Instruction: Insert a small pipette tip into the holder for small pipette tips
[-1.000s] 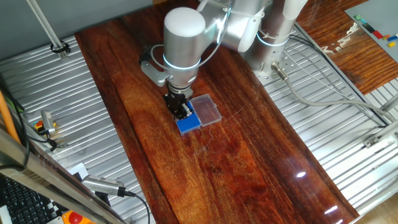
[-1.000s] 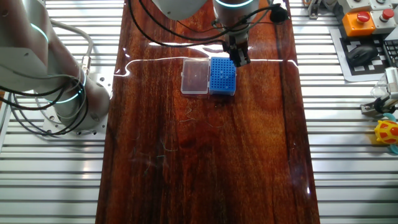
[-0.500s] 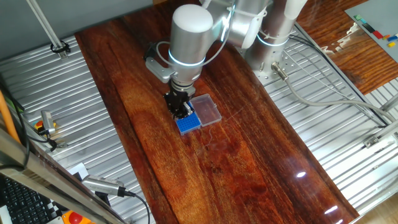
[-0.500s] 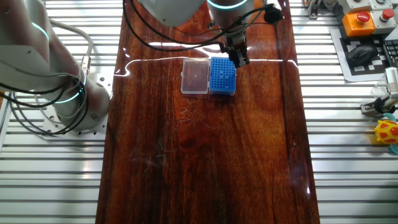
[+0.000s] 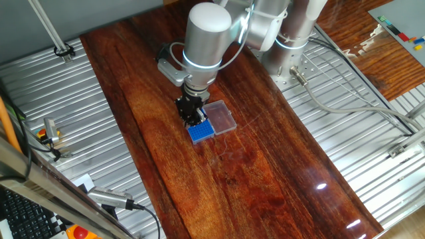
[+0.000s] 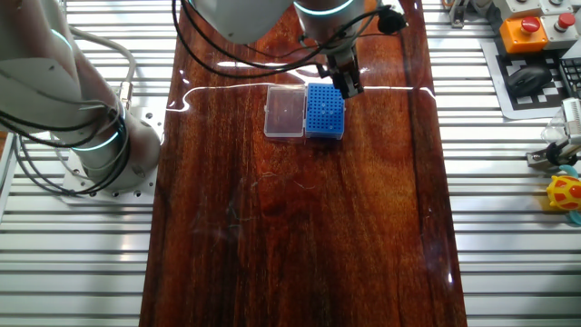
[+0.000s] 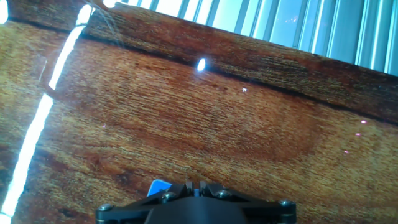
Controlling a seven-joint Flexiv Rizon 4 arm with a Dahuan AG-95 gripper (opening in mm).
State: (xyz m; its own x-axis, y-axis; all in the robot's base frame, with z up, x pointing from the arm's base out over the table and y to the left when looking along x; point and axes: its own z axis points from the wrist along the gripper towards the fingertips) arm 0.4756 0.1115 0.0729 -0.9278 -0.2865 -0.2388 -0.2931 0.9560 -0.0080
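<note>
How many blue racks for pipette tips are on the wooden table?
1. The blue rack lies near the far end of the wooden table, joined to a clear lid beside it, directly under the tool. None seems hidden.

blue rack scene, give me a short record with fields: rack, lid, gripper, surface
rack: small blue rack with a grid of tiny holes, flat on the table
lid: clear lid panel lying open beside the rack, joined to it
gripper: gripper over the rack's far edge, fingers close together; whether it holds a tip is too small to tell
surface: dark wooden tabletop
</note>
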